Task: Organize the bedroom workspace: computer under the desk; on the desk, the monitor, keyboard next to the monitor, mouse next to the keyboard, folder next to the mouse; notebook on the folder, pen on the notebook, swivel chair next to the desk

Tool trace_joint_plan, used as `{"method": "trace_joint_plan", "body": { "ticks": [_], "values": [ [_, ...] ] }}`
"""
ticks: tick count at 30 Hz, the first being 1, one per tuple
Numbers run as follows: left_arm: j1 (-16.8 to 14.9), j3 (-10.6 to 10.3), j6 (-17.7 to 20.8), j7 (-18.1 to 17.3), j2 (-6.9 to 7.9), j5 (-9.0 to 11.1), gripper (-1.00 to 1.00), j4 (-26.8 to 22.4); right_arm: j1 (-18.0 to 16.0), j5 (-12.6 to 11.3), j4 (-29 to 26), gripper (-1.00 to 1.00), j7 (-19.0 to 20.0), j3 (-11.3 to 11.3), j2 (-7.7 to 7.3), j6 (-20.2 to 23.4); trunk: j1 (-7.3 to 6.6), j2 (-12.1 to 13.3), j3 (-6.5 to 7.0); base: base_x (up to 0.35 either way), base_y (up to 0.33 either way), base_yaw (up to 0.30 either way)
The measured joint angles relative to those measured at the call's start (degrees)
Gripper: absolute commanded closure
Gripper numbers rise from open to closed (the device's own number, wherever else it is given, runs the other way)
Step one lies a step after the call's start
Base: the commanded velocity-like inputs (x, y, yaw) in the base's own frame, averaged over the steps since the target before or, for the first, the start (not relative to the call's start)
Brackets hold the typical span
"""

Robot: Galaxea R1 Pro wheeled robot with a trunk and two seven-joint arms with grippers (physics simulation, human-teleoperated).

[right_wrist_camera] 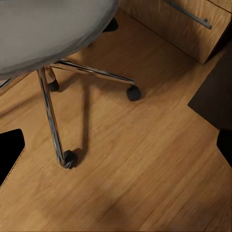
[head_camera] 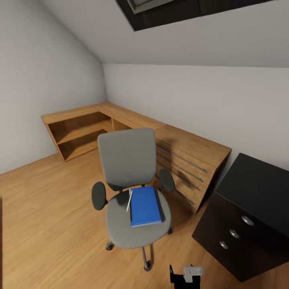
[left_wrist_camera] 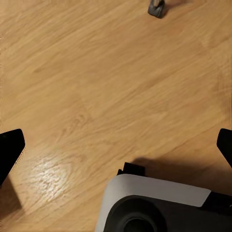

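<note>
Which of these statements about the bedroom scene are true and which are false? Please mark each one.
1. The folder lies on the seat of the swivel chair. True.
2. The folder is red. False: it is bright blue.
3. The pen lies on the seat beside the folder. True.
4. The swivel chair stands on carpet. False: it stands on a wooden floor.
5. The dark drawer unit has round knobs. True.
6. The right gripper holds the folder. False: it is open over the floor.

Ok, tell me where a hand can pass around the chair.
Open floor lies left of the chair. Right of it is tight, with the wood dresser and the black drawer unit close. The folder and pen crowd the seat.
</note>
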Motion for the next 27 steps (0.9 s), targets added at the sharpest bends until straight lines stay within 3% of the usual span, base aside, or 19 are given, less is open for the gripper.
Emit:
{"method": "trace_joint_plan", "body": {
  "ticks": [11,17,20,27],
  "values": [
    [0.00,0.03,-0.01,0.00,0.10,0.02,-1.00,0.01,-0.01,-0.75,-0.03,-1.00,-0.04,-0.07,-0.51,0.40,0.02,0.00,0.00,0.068,0.041,0.000],
    [0.00,0.03,0.03,0.00,0.10,0.03,-1.00,0.01,-0.02,-3.70,-0.35,-1.00,-0.97,-0.53,-0.40,0.80,0.03,0.00,0.00,0.002,0.001,0.000],
    [0.00,0.03,0.05,0.00,0.10,0.08,-1.00,0.01,-0.13,-4.46,-1.81,-1.00,-1.89,-0.57,-0.37,3.29,0.03,0.00,0.00,0.000,0.000,0.000],
    [0.00,0.03,0.07,0.00,0.10,0.11,-1.00,0.02,-1.22,-4.25,-11.13,-1.00,-8.55,-0.52,-2.01,20.37,0.03,0.00,0.01,0.000,0.000,0.000]
  ]
}}
